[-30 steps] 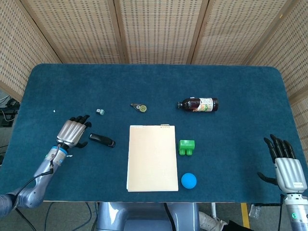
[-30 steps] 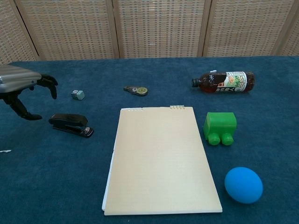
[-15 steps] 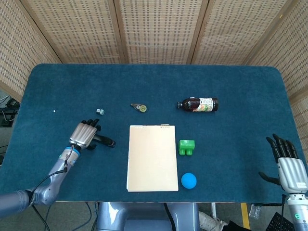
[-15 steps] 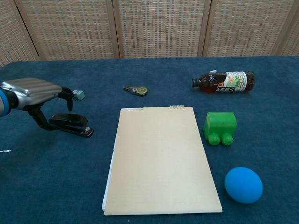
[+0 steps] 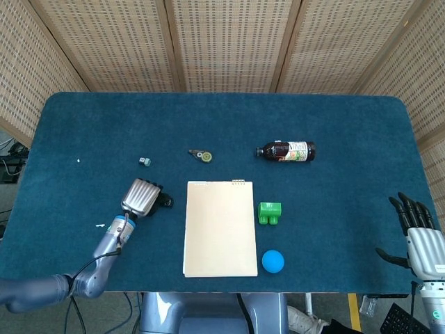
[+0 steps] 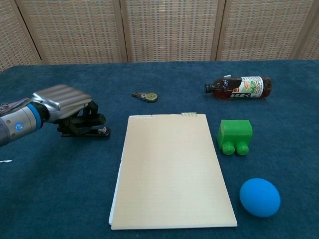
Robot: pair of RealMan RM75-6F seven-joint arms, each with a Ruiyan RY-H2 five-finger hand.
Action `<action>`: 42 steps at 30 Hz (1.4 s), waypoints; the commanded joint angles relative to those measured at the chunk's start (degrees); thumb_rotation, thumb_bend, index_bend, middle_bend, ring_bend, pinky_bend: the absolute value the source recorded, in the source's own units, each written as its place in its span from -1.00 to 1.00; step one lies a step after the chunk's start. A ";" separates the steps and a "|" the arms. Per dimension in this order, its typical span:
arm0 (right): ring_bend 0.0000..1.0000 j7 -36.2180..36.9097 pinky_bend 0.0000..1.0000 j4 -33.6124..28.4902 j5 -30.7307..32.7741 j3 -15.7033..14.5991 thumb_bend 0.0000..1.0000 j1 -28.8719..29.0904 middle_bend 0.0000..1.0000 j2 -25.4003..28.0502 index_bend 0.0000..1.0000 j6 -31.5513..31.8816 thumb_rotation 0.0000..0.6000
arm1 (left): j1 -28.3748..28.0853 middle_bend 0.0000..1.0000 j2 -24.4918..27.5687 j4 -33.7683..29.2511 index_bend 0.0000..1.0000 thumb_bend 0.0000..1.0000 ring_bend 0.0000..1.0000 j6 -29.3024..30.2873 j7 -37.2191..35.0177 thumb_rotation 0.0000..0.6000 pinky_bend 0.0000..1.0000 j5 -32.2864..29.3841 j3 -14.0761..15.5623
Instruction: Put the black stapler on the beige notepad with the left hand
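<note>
The black stapler [image 6: 97, 131] lies on the blue cloth just left of the beige notepad [image 6: 169, 169], mostly covered by my left hand [image 6: 67, 107]. The hand's fingers curl down around the stapler and grip it; only its right end shows. In the head view the left hand [image 5: 141, 197] hides all but the stapler's tip [image 5: 165, 202], a short gap from the notepad [image 5: 220, 227]. My right hand [image 5: 418, 235] hovers over the table's near right corner, fingers spread, holding nothing.
A dark bottle [image 5: 286, 150] lies behind the notepad's right side. A green block [image 5: 270, 212] and a blue ball [image 5: 272, 261] sit right of the pad. A small tape dispenser [image 5: 201, 155] and a tiny teal cube [image 5: 145, 161] lie behind the stapler.
My left hand moved right over the stapler and its fingers closed around it. The stapler shifted slightly right toward the notepad. The right hand barely moved.
</note>
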 commanded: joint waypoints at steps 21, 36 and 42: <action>-1.00 3.82 -1.00 0.72 1.59 0.65 -0.64 0.14 -1.00 1.15 -0.86 -1.22 1.00 | -9.73 0.11 -4.57 -5.50 0.63 0.30 0.06 -1.29 5.15 1.00 0.04 11.72 -3.13; -1.00 5.65 -1.00 0.88 1.31 0.85 -0.64 -0.08 -1.00 1.45 -0.86 -0.71 1.00 | -10.73 -0.42 -9.98 -2.39 0.17 -0.38 -0.32 -0.98 14.48 1.00 -0.32 10.01 0.24; -1.00 5.51 -1.00 0.91 1.29 0.85 -0.64 -0.04 -1.00 1.35 -0.86 -0.75 1.00 | -10.12 -0.95 -10.71 -2.73 -0.39 -0.53 -0.87 0.68 17.98 1.00 -0.79 8.10 0.47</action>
